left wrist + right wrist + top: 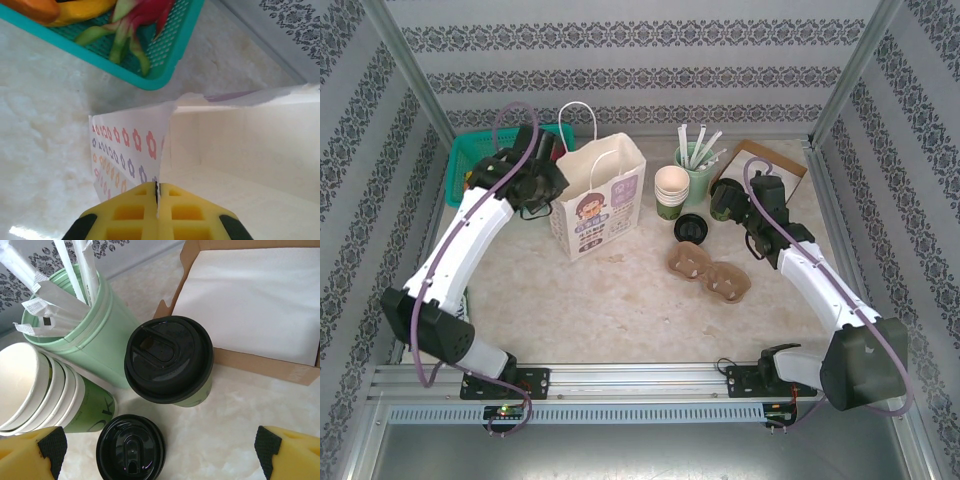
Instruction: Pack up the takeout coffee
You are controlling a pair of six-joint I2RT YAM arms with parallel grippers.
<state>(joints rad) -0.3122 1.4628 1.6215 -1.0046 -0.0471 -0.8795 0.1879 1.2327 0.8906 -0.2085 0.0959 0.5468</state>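
Two arms extended: left gripper pinched shut on the paper bag rim. Over the coffee cup, right gripper hangs with jaws wide apart.

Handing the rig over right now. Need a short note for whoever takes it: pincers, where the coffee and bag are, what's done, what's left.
The left pincer is shut on the top edge of the paper bag, which stands upright.
The right pincer is open above the takeout coffee, not touching it.
The coffee is lidded and upright on the table, between the straw tumbler and the napkin box, outside the bag.
Done: bag edge gripped.
Left: grasp the coffee, carry it over, lower it into the bag, release.
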